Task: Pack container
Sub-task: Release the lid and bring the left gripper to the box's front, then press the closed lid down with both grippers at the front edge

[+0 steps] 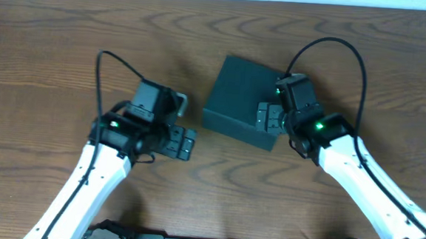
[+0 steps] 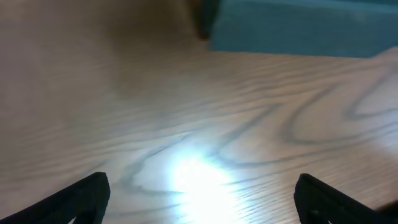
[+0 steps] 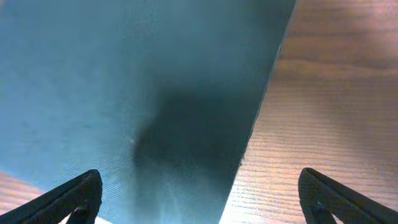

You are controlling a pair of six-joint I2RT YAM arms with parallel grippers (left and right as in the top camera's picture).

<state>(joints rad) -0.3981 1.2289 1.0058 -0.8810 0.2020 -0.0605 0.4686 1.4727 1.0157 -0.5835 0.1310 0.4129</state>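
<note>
The container (image 1: pixel 236 99) is a dark teal-green square box with its lid down, sitting at the table's middle. My right gripper (image 1: pixel 270 117) is open and empty, just above the box's right front part. In the right wrist view the teal lid (image 3: pixel 124 93) fills the left side, with my open fingers (image 3: pixel 199 199) spread over its edge. My left gripper (image 1: pixel 177 142) is open and empty, low over bare wood to the left of the box. The left wrist view shows the box's side (image 2: pixel 292 28) at the top, ahead of the open fingers (image 2: pixel 202 202).
The brown wood-grain table (image 1: pixel 69 44) surrounds the box. A black cable loops from each arm. No snack packets show in any view. A bright light glare lies on the wood in the left wrist view (image 2: pixel 199 180).
</note>
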